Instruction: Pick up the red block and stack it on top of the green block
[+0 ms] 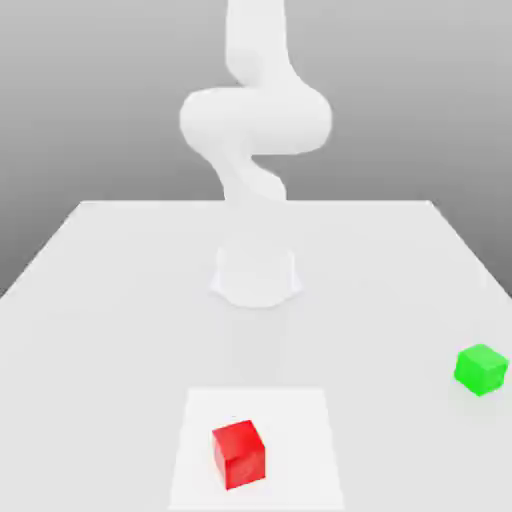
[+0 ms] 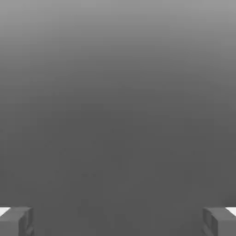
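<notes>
The red block (image 1: 238, 453) is a small bright red cube resting on the table near its front edge, roughly in the middle. The green block (image 1: 481, 368) is a cube of about the same size, standing on the table at the exterior view's right, close to the edge and well apart from the red one. In the hand view my gripper (image 2: 118, 223) is open: its two grey fingertips (image 2: 16, 221) stand far apart, with nothing but plain grey background between them. The white arm (image 1: 255, 120) rises from the table and curves upward out of the picture.
The arm's round base (image 1: 256, 275) sits mid-table behind the blocks. A lighter square patch (image 1: 300, 420) marks the tabletop under the red block. The white table (image 1: 110, 300) narrows toward its far edge.
</notes>
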`<state>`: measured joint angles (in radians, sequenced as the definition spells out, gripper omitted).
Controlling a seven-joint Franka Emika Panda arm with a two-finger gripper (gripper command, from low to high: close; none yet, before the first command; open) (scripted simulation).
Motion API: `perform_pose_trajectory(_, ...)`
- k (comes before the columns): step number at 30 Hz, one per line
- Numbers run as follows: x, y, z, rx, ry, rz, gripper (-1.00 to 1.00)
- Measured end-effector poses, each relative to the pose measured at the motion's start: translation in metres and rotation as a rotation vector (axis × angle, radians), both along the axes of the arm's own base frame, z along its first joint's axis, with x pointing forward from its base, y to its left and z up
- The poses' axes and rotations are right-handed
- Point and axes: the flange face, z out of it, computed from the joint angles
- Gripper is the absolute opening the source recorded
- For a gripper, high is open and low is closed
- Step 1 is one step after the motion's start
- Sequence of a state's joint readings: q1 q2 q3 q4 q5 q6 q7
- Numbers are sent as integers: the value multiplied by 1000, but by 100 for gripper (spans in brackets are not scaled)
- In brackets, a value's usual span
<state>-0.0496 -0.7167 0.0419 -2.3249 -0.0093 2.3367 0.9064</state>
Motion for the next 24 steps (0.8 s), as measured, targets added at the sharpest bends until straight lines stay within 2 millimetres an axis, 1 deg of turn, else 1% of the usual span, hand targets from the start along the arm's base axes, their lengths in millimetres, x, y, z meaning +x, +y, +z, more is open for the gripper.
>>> perform_pose_trajectory(3, 35, -1, -52, 47, 84, -121, 0)
perform_pose_trajectory(6, 62, -5, -106, 93, 160, -237, 0)
perform_pose_trajectory(9, 81, -10, -161, 139, 234, -354, 0)
perform_pose_trajectory(12, 94, -16, -218, 187, 306, -471, 0)
perform_pose_trajectory(15, 99, -22, -274, 236, 376, -588, 0)
perform_pose_trajectory(18, 98, -26, -329, 286, 445, -705, 0)
perform_pose_trajectory(22, 86, -29, -398, 357, 536, -867, 0)
perform_pose_trajectory(24, 77, -27, -430, 393, 583, -943, 0)
